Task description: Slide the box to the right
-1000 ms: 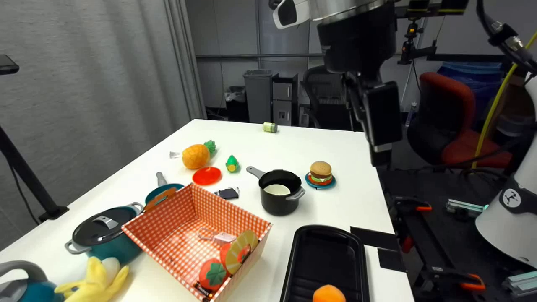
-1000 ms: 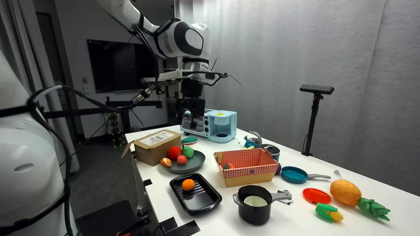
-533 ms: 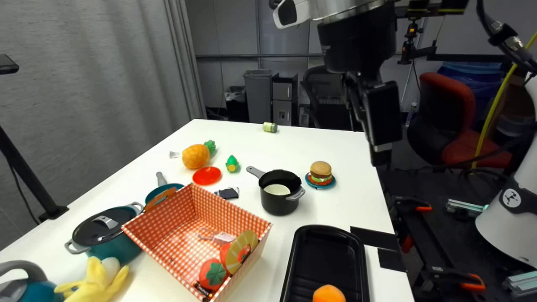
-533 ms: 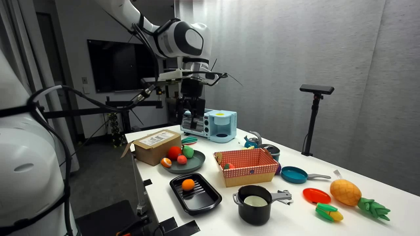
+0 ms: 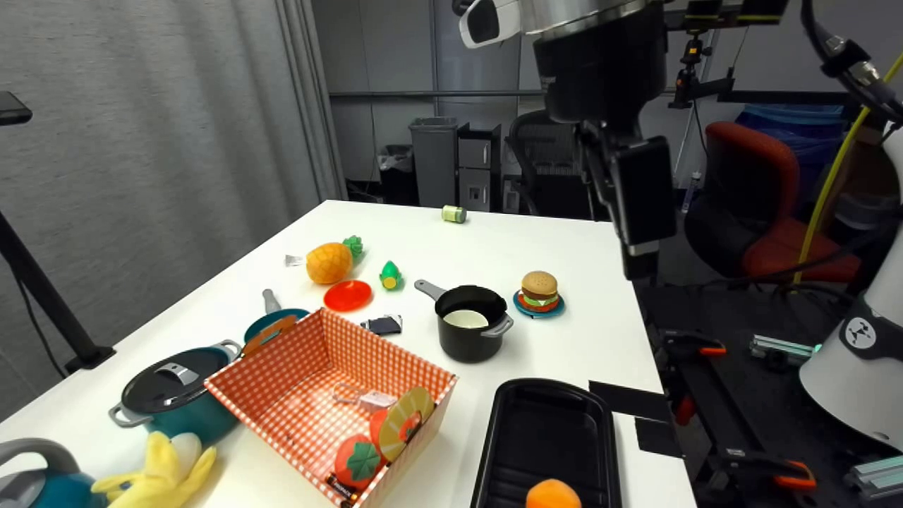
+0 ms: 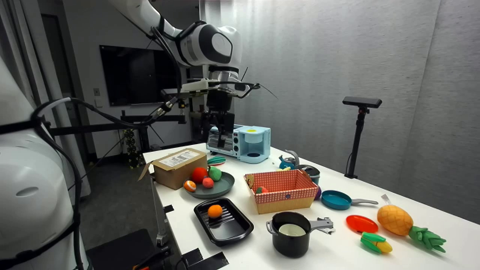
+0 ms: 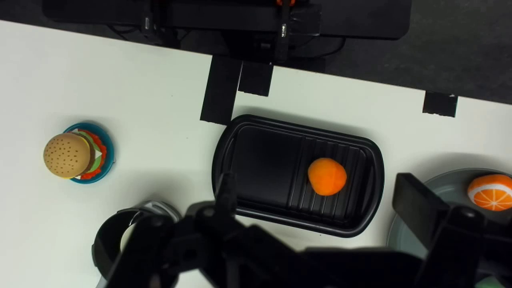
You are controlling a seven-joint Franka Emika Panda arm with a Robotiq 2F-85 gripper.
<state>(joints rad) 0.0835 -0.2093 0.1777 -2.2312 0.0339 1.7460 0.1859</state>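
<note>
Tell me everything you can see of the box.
The box is open-topped and rectangular, with red-and-white check inside and over the rim; below that, the outside looks like tan card or wood. It stands upright on the white table, between the lidded pot and the black pot. Inside are a toy tomato and a pale tag; a tan piece there may be a handle. The gripper isn't touching it; whether the lidded pot is, I can't tell.

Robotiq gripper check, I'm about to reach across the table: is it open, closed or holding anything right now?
Robotiq gripper: open, fingers wide apart in the wrist view, holding nothing.
</note>
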